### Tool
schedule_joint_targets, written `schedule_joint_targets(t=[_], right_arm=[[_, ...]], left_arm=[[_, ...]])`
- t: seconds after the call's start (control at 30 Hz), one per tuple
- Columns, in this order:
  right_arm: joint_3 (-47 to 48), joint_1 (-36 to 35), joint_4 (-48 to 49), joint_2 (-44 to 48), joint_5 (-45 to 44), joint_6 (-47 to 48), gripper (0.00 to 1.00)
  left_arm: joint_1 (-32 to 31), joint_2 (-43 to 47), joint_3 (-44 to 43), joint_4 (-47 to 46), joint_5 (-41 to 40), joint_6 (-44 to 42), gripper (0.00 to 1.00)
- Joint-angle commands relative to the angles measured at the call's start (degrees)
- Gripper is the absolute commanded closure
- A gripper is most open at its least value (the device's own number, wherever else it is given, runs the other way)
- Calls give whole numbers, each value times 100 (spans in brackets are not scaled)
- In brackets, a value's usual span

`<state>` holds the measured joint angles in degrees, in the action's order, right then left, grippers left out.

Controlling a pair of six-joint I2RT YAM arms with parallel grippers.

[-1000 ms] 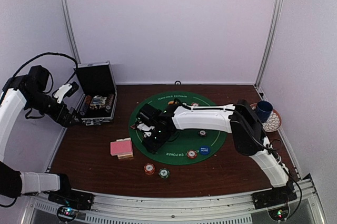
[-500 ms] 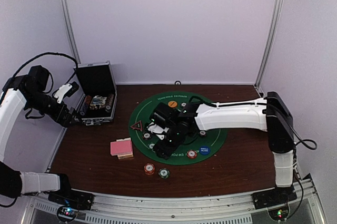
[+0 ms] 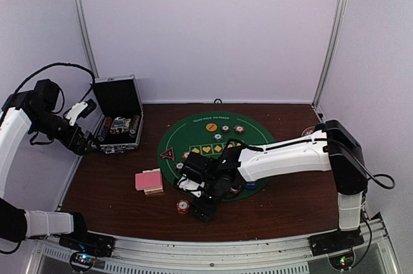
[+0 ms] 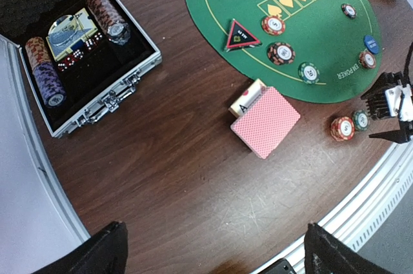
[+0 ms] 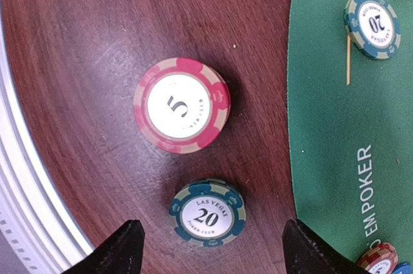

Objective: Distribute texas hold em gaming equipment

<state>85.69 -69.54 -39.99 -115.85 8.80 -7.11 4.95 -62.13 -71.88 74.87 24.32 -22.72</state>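
dark wooden table (image 3: pixel 110 184), with a round green mat (image 3: pixel 206 133) at its middle. we note the right gripper (image 5: pixel 211 225) over bare wood at the mat's near edge, fingers spread wide and gripping nothing. a green chip (image 5: pixel 208 213) lies between them, clear of both, with a red chip (image 5: pixel 182 105) just beside it. left gripper (image 4: pixel 214 232) hangs wide open and empty over the table's left side, near the open case (image 4: pixel 103 90). pink-backed cards (image 4: pixel 266 121) sit just off the mat; red triangle (image 4: pixel 241 34) lies on it.
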Motion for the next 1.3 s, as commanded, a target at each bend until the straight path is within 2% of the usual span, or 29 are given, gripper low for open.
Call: schedule_joint_targets(t=[0.0, 0.77, 1.27], right_arm=[[198, -35, 26, -272, -30, 92, 24], [260, -156, -17, -303, -169, 131, 58], [447, -132, -337, 97, -524, 143, 64]], left_arm=[[33, 28, -172, 22, 85, -92, 2], [32, 16, -221, 42, 48, -92, 2], [32, 7, -273, 65, 22, -92, 2]])
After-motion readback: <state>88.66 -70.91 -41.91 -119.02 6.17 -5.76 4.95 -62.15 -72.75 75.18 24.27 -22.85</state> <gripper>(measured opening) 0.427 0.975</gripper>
